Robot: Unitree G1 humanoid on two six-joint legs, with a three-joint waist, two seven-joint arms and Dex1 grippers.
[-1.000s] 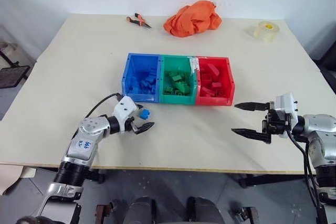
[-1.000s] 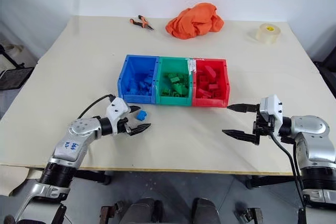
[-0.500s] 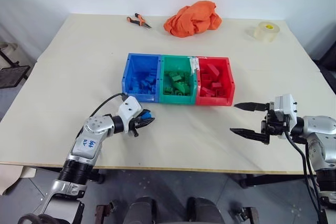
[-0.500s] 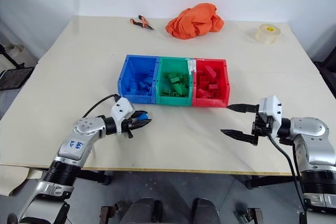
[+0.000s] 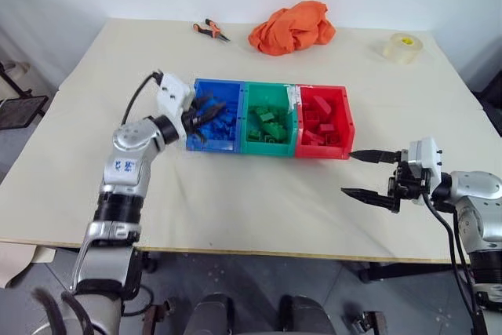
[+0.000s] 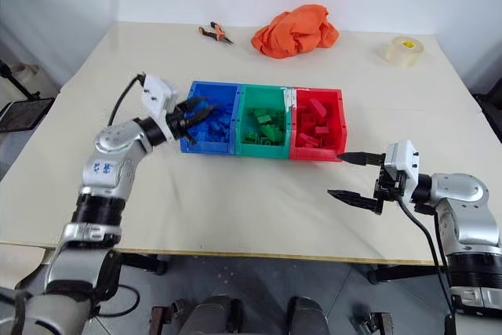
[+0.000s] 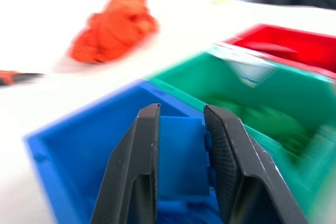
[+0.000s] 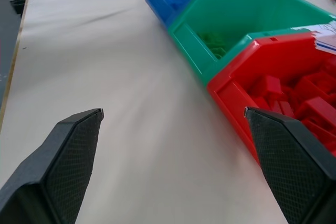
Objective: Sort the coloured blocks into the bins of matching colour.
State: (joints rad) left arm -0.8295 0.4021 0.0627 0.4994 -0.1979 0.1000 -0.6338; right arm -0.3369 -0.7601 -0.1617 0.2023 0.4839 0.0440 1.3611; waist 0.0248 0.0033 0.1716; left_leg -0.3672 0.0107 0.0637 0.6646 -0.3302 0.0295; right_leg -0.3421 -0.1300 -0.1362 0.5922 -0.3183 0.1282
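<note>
While the left pincer [image 5: 200,110] clamps a blue block [image 7: 181,156] over the blue bin [image 5: 216,140] at centre left, the right pincer [image 5: 369,175] hangs spread at lower right.

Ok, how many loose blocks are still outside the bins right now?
1: a blue block, clamped in the left hand over the blue bin. None lie loose on the table that I can see; one could hide behind the bins.
</note>
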